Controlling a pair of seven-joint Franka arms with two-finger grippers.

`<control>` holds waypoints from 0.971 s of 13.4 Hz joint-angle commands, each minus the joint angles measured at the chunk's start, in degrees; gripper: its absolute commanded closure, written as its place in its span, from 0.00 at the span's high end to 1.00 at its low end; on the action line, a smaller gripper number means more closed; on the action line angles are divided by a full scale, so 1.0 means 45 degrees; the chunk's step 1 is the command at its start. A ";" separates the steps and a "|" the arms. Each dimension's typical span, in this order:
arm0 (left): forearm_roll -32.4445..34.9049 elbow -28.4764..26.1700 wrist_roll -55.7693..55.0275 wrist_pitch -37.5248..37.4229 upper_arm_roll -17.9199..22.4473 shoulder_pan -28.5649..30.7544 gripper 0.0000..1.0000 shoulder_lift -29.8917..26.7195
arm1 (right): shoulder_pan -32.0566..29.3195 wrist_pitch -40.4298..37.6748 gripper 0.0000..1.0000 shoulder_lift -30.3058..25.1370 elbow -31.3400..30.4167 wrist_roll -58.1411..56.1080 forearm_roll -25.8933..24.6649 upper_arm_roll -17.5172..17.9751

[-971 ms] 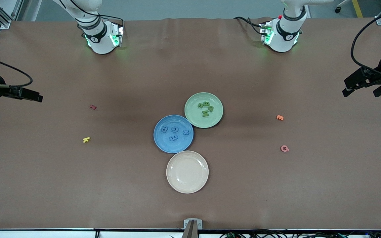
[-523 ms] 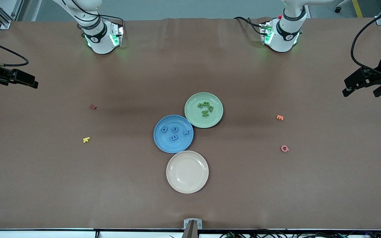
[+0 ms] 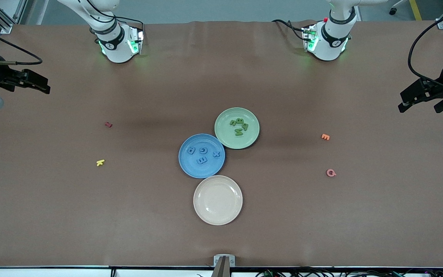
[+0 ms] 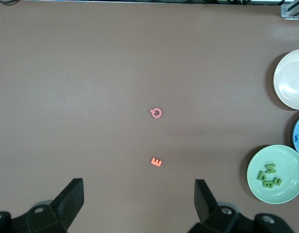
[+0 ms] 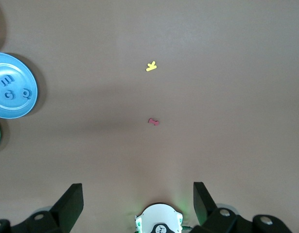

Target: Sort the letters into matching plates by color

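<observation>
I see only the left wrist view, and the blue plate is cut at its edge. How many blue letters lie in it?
Observer: Four small blue foam letters lie in the round blue plate.
Operator: Where is the right gripper?
Observer: The right gripper, open and holding nothing, hangs over the table at the right arm's end.
Operator: Are letters lying there?
Observer: Yes, a yellow foam letter and a red one; the yellow is nearer to the front camera.
</observation>
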 commanded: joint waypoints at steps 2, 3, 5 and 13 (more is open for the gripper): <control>0.0110 0.0172 -0.0043 -0.0214 0.0024 -0.0011 1.00 -0.0029 | 0.1980 0.0209 1.00 -0.0716 -0.0643 -0.1205 0.0566 -0.2590; 0.0110 0.0173 -0.0024 -0.0214 0.0024 -0.0011 1.00 -0.0029 | 0.2644 0.0267 1.00 -0.0930 -0.0857 -0.1382 0.0800 -0.3508; 0.0129 0.0153 -0.0044 -0.0214 0.0024 -0.0011 1.00 -0.0029 | 0.2925 0.0733 1.00 -0.1592 -0.1674 -0.1889 0.0822 -0.4005; 0.0149 0.0153 -0.0044 -0.0214 0.0004 -0.0011 1.00 -0.0029 | 0.2613 0.1263 1.00 -0.2670 -0.2656 -0.2107 0.0822 -0.3928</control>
